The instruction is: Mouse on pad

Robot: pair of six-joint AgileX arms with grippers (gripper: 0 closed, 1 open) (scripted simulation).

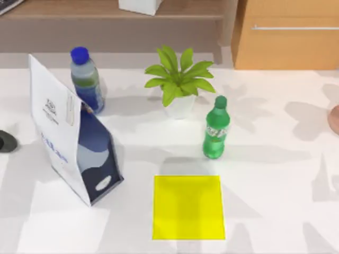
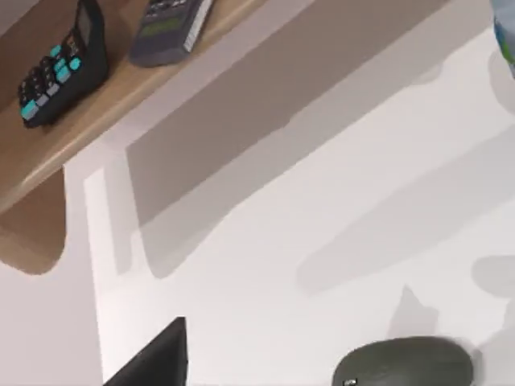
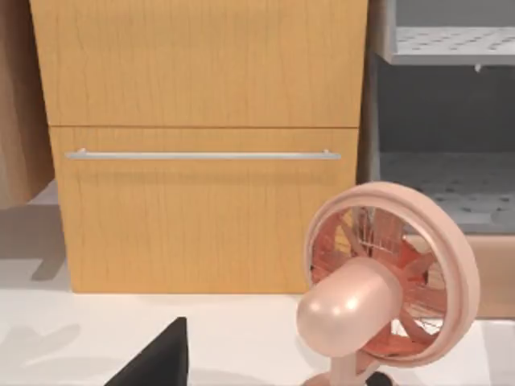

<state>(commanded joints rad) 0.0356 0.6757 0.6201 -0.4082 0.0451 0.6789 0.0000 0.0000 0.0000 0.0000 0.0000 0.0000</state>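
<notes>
Yellow pad (image 1: 188,207): flat square mat on the white table (image 1: 275,201), near the front edge, about midway across; nothing rests on it

Dark grey mouse (image 1: 6,142): at the far left edge of the table in the top view, partly cut by the frame, well apart from the pad. The left wrist view shows the same mouse (image 2: 404,365) lying flat on the white surface, low and rounded

Green bottle (image 1: 215,128): upright, just behind the pad's right rear corner, not touching it

Potted plant (image 1: 179,80): green leaves in a white pot, behind the pad and left of the green bottle

Blue-capped bottle (image 1: 87,80): upright, toward the rear left, just behind the paper bag

Paper bag (image 1: 74,135): white and dark blue, standing at the left, between the mouse and the pad

Pink fan (image 3: 385,281): seen in the right wrist view before a wooden cabinet (image 3: 201,145) with a metal handle; its rim also touches the right edge of the top view

Wooden shelf (image 2: 48,153): in the left wrist view, bearing a black calculator (image 2: 60,68) with teal keys and a grey handset (image 2: 170,28)

Left and right grippers: a dark part edges into each wrist view; whether the fingers are released or clenched, I cannot tell
</notes>
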